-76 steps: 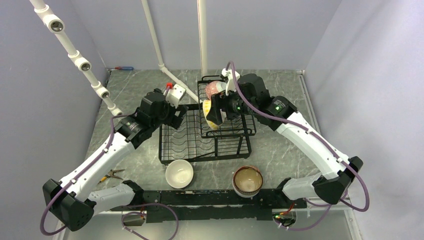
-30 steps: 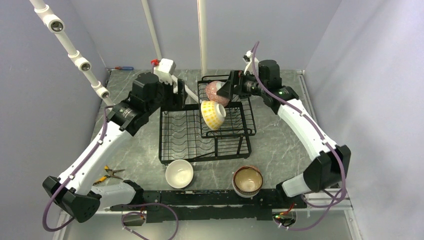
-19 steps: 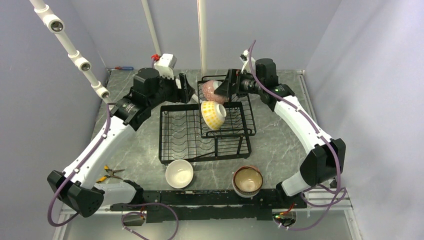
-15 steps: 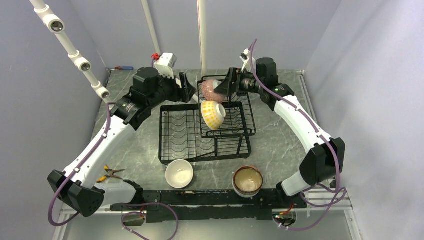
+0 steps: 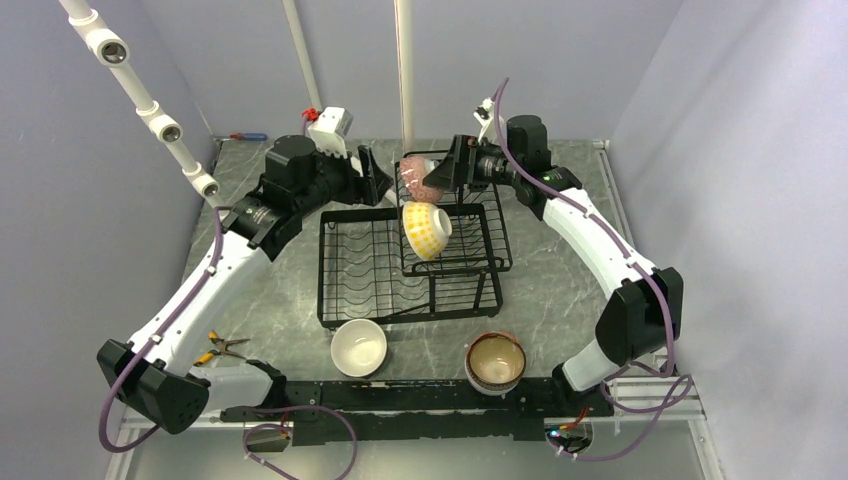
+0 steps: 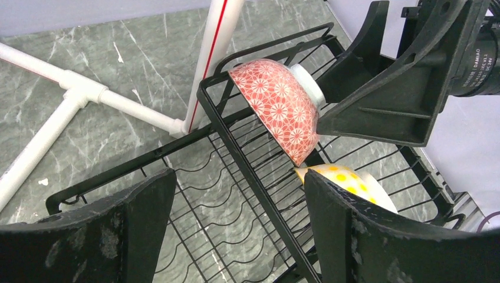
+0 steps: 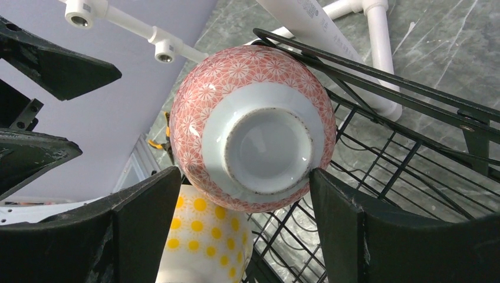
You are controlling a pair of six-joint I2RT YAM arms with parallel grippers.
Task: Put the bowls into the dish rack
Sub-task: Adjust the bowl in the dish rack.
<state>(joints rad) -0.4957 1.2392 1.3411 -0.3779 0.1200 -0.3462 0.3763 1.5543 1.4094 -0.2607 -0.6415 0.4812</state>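
Note:
The black dish rack (image 5: 352, 268) stands mid-table. In its raised basket a pink-patterned bowl (image 5: 419, 177) leans on edge at the back left corner (image 6: 277, 106), foot toward my right gripper (image 5: 451, 171). That gripper is open (image 7: 244, 174), its fingertips flanking the bowl's foot end, close to or touching its sides. A yellow-dotted bowl (image 5: 427, 229) lies tipped just in front (image 7: 206, 242). My left gripper (image 5: 379, 180) hovers open and empty (image 6: 239, 174) over the lower tray, left of the basket. A white bowl (image 5: 359, 347) and a brown-rimmed stack of bowls (image 5: 496, 362) sit on the table.
A white pipe frame (image 5: 150, 110) slants along the left. A vertical pipe (image 5: 403, 70) rises right behind the rack, its base by the basket corner (image 6: 206, 59). Pliers (image 5: 222, 348) lie at the front left. A small red-and-blue tool (image 5: 250, 136) lies at the back.
My right gripper has moved back to the pink bowl, which has shifted slightly toward the basket's back left corner. My left gripper swung right, up to the basket.

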